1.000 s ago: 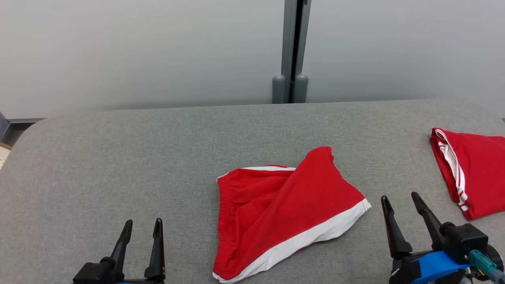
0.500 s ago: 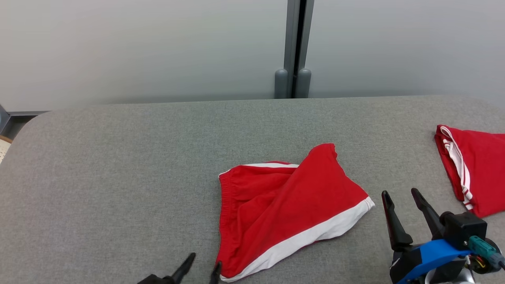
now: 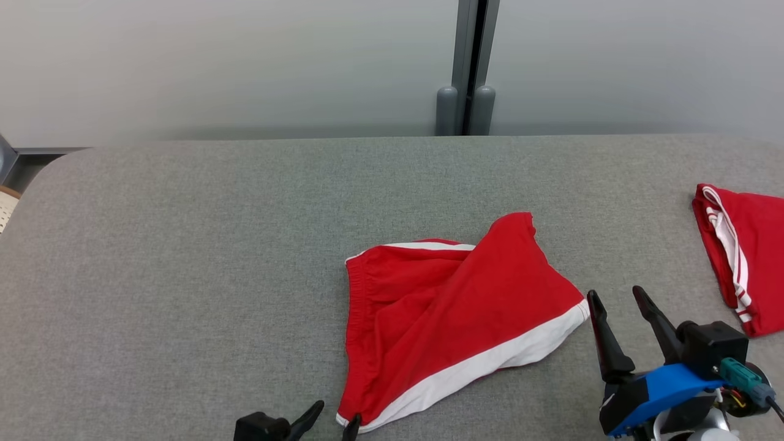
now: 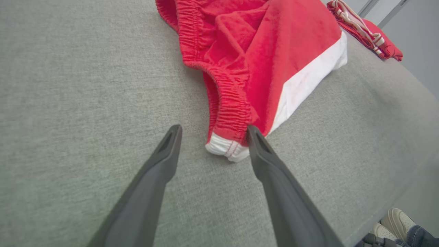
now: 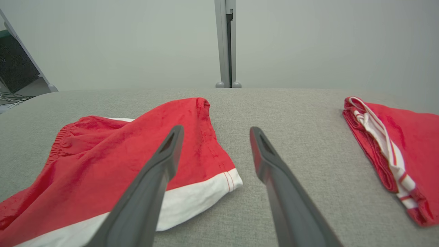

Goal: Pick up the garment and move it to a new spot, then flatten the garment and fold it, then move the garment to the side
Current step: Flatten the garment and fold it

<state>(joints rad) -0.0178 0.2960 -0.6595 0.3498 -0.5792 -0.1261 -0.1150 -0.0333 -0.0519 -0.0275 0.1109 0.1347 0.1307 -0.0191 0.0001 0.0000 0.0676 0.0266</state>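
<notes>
The garment is a pair of red shorts with a white hem band, lying rumpled on the grey padded table. Its near waistband corner sits between the tips of my open left gripper, whose right finger touches the cloth. In the head view that left gripper shows at the bottom edge by the garment's near corner. My right gripper stands open just right of the garment's white hem corner, and I see nothing between its fingers.
A second red piece with white stripes lies folded at the table's right edge. A grey post stands against the pale wall behind the table. In the left wrist view a person's shoes show on the floor beyond the table's near edge.
My left gripper has swung right, from the table's lower left to the garment's near waistband corner. The head camera has shifted slightly. The right gripper has barely moved.
</notes>
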